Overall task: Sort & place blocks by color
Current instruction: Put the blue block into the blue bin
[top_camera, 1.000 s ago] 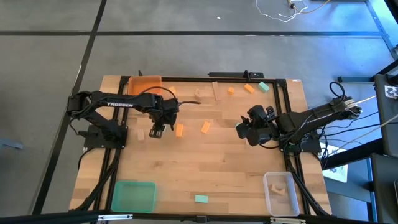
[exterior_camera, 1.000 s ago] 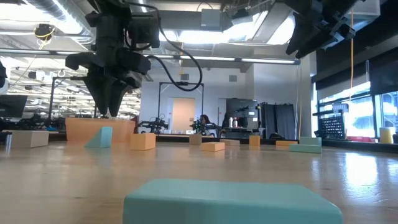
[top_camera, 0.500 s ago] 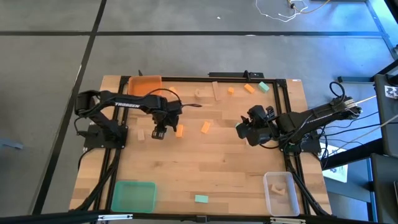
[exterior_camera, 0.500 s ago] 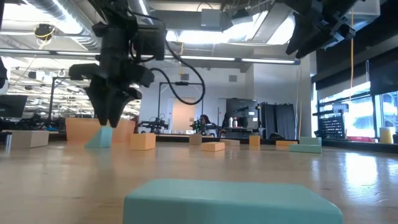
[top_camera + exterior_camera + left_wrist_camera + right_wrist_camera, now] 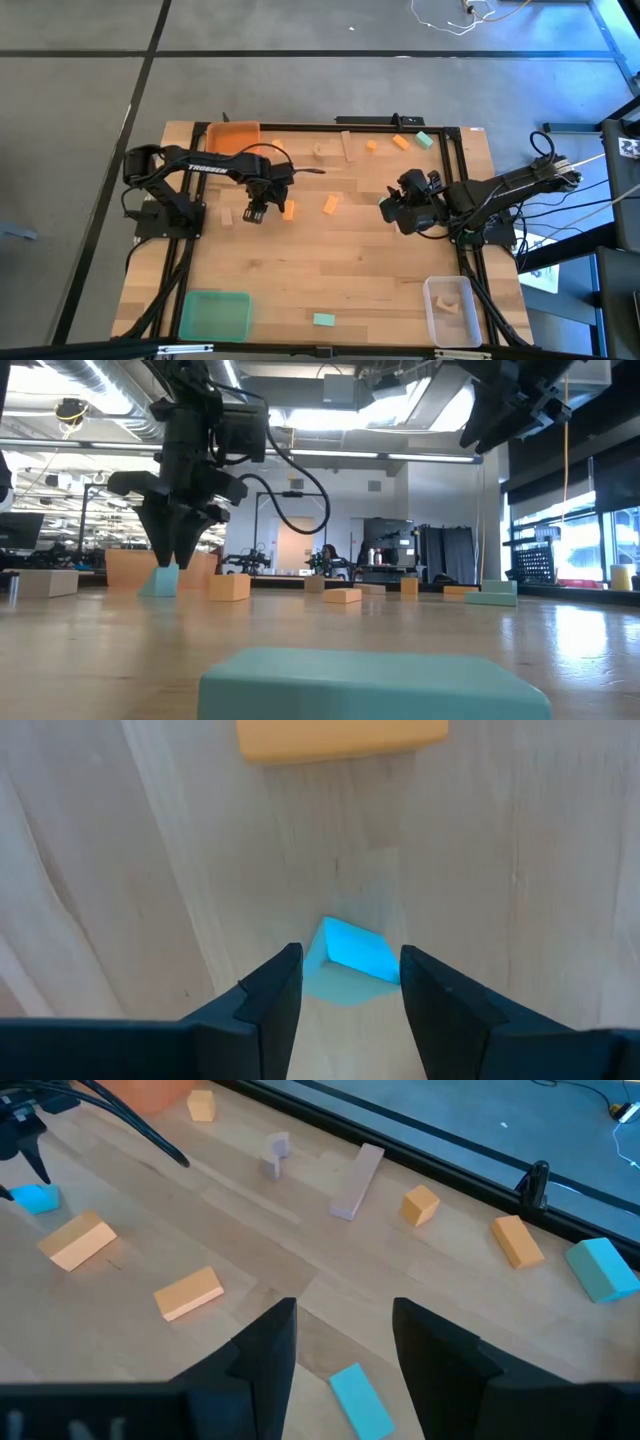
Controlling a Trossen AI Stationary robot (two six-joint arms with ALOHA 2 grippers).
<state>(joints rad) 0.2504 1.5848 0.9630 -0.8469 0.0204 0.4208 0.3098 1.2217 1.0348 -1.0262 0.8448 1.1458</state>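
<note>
Wooden table (image 5: 330, 270) strewn with blocks (image 5: 188, 1292); bright open workshop behind.

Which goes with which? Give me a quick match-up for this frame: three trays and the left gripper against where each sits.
Things:
1. orange tray
2. green tray
3. clear tray
4. left gripper

Places or states:
A. near right corner of the table, wooden blocks inside
B. far left corner
C. open around a small teal block, fingers either side
D. near left corner, nothing inside

Pairs: 1-B, 2-D, 3-A, 4-C
</note>
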